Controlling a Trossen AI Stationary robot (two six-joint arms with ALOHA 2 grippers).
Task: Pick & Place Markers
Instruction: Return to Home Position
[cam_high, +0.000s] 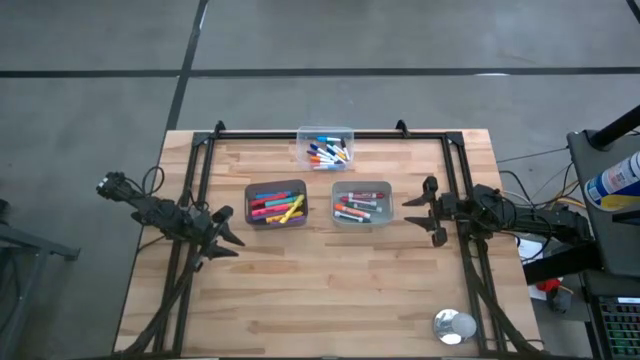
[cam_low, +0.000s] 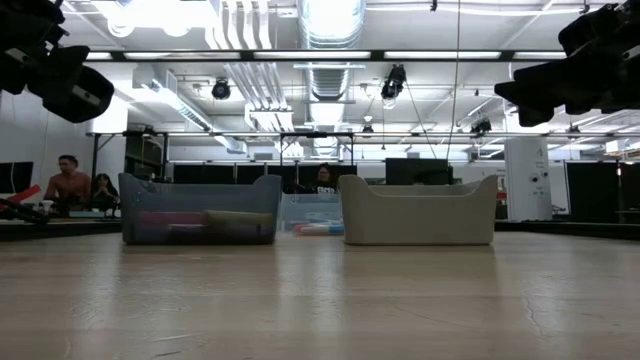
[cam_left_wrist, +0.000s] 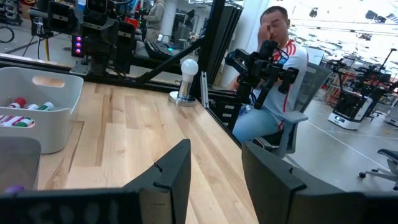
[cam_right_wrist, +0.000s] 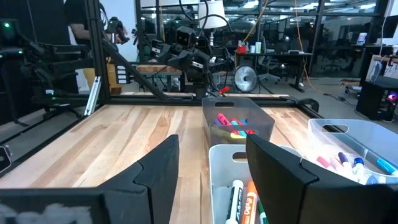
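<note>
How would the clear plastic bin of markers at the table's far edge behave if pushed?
Low and wide, the clear plastic bin would probably slide on the smooth wooden table rather than tip. It looks light. Its loose small markers would likely shift.

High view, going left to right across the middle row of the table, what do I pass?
Left tool, open → dark grey bin → white bin → right tool, open. The clear bin farther back overlaps both bins sideways, so it is left out.
</note>
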